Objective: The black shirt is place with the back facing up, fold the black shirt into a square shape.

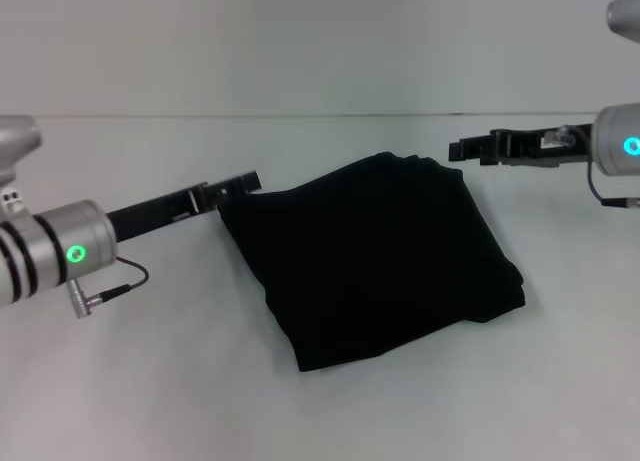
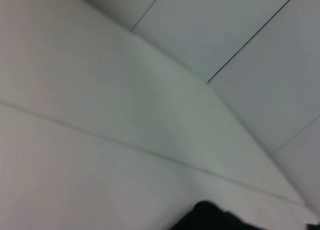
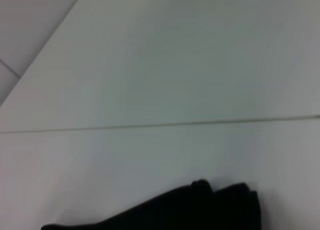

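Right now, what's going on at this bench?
Shirt-folding job, apparently near its end. The black shirt lies on the white table folded into a rough square, layered edges showing at its far corner. The left gripper sits at the shirt's left corner, above the fabric. The right gripper hovers just off the far right corner, holding nothing.

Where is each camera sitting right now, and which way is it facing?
Head view: on the robot's head, looking forward and down at the folded black shirt on the white table; the left end effector hovers above the shirt's left corner, the right end effector is by its far right corner.
Left wrist view: on the left wrist, facing table and wall; no part of the robot shows.
Right wrist view: on the right wrist, facing table and wall; no part of the robot shows.
Shared: each wrist view catches an edge of the shirt.
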Available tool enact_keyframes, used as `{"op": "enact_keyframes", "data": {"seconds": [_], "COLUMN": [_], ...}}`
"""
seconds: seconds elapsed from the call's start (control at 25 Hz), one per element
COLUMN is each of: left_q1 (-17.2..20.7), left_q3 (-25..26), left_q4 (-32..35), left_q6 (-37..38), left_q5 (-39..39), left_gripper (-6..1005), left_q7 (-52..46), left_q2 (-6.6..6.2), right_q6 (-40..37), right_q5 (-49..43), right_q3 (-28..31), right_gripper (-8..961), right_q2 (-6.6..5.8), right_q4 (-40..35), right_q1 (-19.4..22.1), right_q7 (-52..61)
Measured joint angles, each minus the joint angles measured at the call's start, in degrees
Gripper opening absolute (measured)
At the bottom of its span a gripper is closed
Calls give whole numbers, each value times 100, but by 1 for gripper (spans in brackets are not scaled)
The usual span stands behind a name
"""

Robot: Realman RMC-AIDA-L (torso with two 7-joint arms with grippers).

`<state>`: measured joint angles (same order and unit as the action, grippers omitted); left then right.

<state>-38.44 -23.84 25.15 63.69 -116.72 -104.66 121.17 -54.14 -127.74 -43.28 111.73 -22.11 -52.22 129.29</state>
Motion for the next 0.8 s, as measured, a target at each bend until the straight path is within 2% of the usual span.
{"op": "enact_keyframes", "data": {"seconds": [0.12, 0.44, 0.8], "left_q1": [-96, -317, -434], "left_q3": [-311, -965, -1251], "left_q4": [0, -18, -48], "left_q6": [-392, -1205, -1397], "left_q5": [-197, -292, -355], "left_gripper": [815, 815, 814], "left_q7": [-336, -860, -988], "left_q2": [2, 28, 29], "right_q6": [-214, -252, -226], "right_q5": [18, 22, 21], "right_q3": [26, 61, 54], "right_gripper": [590, 592, 589], "right_q2": [-62, -70, -41], "right_q4": [-46, -74, -75], "right_q1": [96, 184, 186], "right_q7": [8, 34, 26]}}
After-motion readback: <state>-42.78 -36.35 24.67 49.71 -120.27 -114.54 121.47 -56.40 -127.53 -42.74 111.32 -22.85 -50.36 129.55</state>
